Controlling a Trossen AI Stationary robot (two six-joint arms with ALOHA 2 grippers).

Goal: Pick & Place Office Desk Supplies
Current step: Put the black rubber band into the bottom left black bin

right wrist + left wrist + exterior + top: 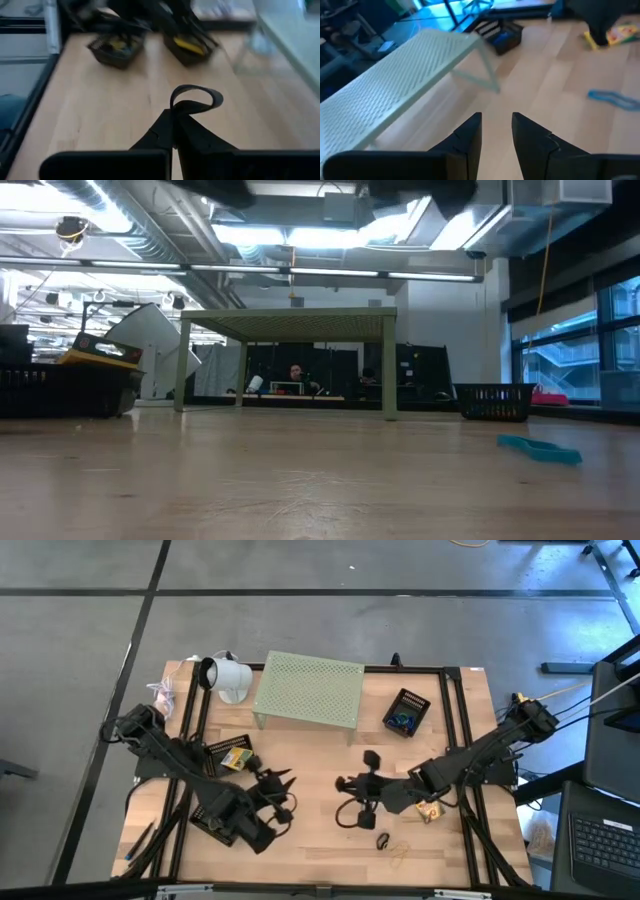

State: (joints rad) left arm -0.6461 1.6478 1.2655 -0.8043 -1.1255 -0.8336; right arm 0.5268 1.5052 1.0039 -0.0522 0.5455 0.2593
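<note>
— Clip or band, which one does the right gripper (174,117) have?

— Band. Its jaws are pressed together on a black rubber band (190,107), and the band's flat loop sticks out just past the fingertips. Table (100,110) shows under it; the band is held well clear of the wood.

— And the left gripper (496,135)?

— Jaws parted by a narrow gap, with nothing between them, only bare wood below.

— What lies ahead of those left jaws?

— A pale green perforated riser (395,85) stands ahead and off to one side. A black basket (500,36) sits farther on, past the riser's far corner. A blue rubber band (612,97) lies flat on the table, ahead and off to the other side, well apart from the fingers (470,137). Beyond the band there is a yellow-green card box (615,35) (partly hidden by the dark bulk of the other arm).

— Does the blue band show from table height?

— Yes, it lies low on the wood, clear of both grippers.
</note>
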